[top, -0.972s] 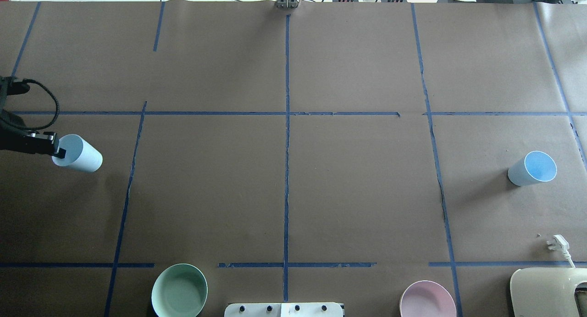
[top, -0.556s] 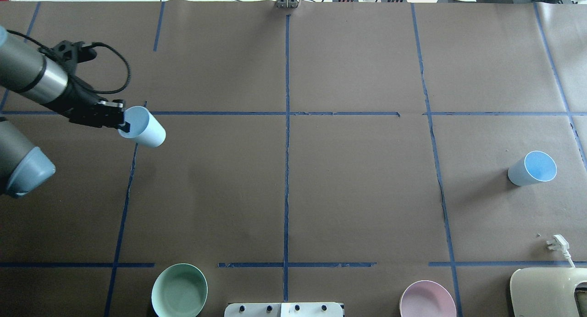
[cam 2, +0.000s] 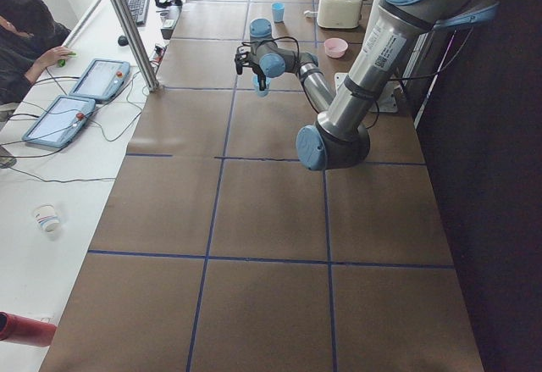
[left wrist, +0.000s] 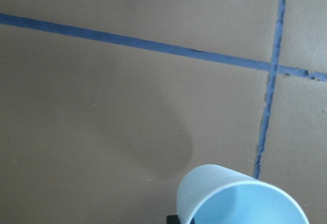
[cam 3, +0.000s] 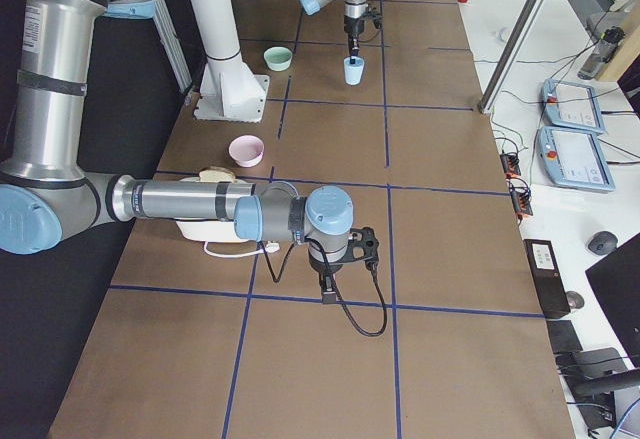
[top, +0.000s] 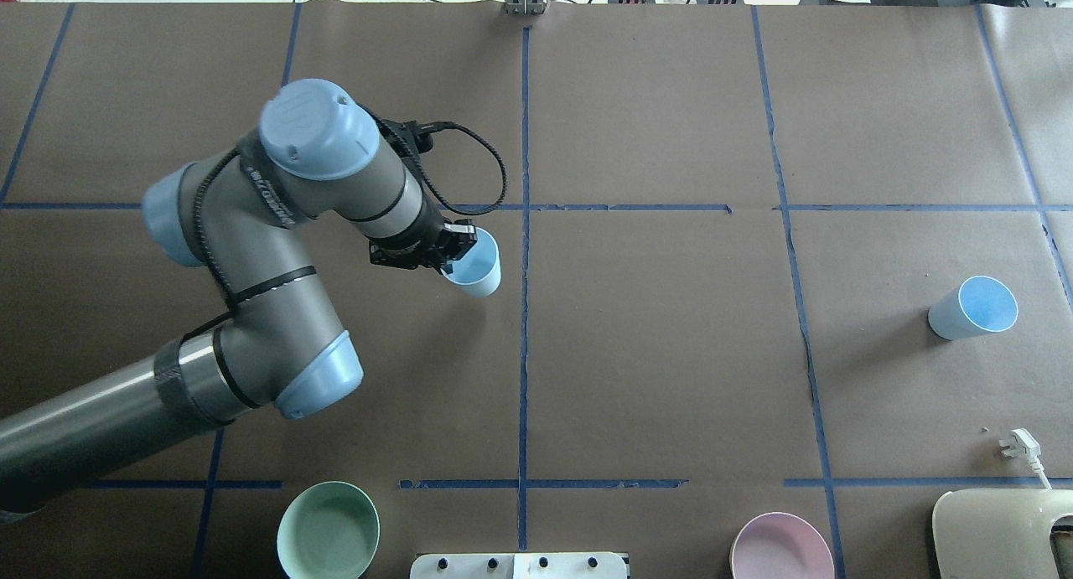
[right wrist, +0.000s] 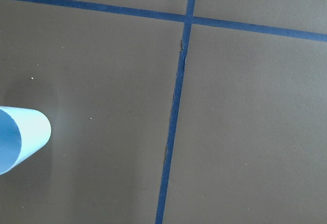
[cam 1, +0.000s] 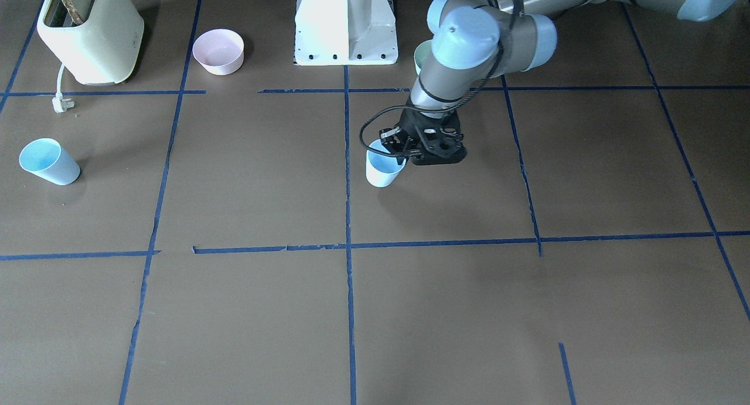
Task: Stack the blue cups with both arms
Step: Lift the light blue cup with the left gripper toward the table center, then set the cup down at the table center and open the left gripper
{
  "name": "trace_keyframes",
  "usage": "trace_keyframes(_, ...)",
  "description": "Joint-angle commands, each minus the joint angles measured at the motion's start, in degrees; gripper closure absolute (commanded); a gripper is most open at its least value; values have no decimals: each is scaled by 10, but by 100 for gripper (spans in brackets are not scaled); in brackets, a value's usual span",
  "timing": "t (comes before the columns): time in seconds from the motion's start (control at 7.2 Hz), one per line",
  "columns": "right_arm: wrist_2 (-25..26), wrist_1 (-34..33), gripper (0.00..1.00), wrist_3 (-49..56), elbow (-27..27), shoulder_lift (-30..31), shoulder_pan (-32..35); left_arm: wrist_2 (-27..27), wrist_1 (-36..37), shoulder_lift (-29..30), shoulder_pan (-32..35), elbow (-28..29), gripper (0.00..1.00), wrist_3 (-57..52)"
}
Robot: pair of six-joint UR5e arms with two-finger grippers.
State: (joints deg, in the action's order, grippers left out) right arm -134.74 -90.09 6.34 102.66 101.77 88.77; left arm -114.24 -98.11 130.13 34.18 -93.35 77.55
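My left gripper is shut on the rim of one blue cup, which hangs mouth up low over the table just left of the centre tape line. It also shows in the front view, with the left gripper above it, and in the left wrist view. The second blue cup stands alone at the table's right side and shows in the front view. The right wrist view shows it at the left edge. My right gripper shows only in the exterior right view, so I cannot tell whether it is open or shut.
A pale green bowl and a pink bowl sit near the robot's side. A cream toaster with a loose plug is at the near right corner. The white pedestal stands between the bowls.
My left arm has swung from the table's left edge to the centre line, carrying the blue cup. The cup has barely changed its tilt. The other cup has not moved.
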Motion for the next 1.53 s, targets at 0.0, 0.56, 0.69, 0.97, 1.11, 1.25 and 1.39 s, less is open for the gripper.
trace_keyframes(0.0,0,0,0,0,0,0,0,46,2,34,-42,40,97,9)
trace_keyframes(0.56,1,0,0,1,0,0,0,53,1,36,-54,43,0,5)
trace_keyframes(0.69,1,0,0,3,0,0,-2,52,3,36,-53,34,0,2)
trace_keyframes(0.97,1,0,0,-1,2,-3,-5,44,53,29,-28,-6,0,-45)
trace_keyframes(1.11,1,1,0,-2,4,-4,-7,11,112,2,3,-55,0,-105)
trace_keyframes(1.25,0,1,0,-3,9,-5,-10,-24,136,-62,45,-121,0,-196)
trace_keyframes(1.39,-1,1,0,-5,14,-8,-17,-48,138,-138,101,-172,0,-302)
